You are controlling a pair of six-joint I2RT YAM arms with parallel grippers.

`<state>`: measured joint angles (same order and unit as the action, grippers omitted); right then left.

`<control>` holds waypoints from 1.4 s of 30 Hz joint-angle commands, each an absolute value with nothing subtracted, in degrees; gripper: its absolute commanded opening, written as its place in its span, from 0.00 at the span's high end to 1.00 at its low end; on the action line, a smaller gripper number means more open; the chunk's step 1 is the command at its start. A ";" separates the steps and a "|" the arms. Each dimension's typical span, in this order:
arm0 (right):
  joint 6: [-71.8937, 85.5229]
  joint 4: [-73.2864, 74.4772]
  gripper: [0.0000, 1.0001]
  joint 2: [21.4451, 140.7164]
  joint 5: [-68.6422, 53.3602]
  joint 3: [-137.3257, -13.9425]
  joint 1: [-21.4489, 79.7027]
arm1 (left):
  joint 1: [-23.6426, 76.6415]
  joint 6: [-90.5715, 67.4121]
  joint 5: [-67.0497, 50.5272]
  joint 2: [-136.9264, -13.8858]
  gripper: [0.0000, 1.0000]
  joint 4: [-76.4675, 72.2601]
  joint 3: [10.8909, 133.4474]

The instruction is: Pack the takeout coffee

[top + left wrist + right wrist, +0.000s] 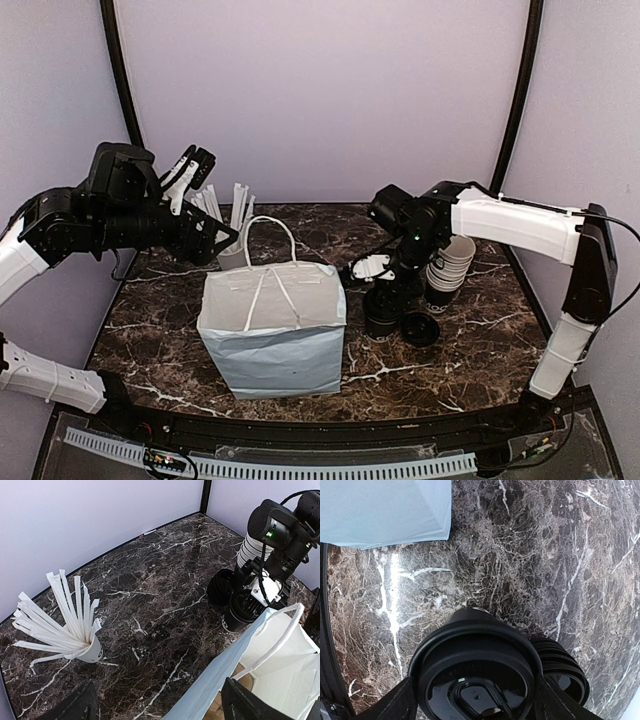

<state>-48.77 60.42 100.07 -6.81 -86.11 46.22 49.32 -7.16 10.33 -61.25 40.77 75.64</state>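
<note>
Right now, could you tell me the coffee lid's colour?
The takeout coffee lid is black; right wrist view shows it best.

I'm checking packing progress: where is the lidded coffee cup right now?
In the top view the coffee cup stands just right of the paper bag, next to the loose lids and near the cup stack, under the right tool.

Bag [272, 335] centre; takeout coffee [476, 672] right of bag; straw cup [92, 651] behind-left.
</note>
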 commanded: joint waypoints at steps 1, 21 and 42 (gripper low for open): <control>-48.43 60.74 0.19 99.10 -7.37 -85.43 46.92 | 49.03 -7.43 10.93 -60.38 0.11 39.66 74.84; -47.57 55.80 0.23 97.03 -2.54 -80.79 48.15 | 48.86 -7.78 11.52 -59.96 0.11 39.56 74.16; -45.10 62.19 0.38 86.80 -12.64 -90.92 47.89 | 47.24 -6.45 13.62 -60.51 0.10 41.33 76.12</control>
<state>-46.15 60.80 90.45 -9.61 -88.14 48.01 47.75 -7.27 12.62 -61.12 40.62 74.85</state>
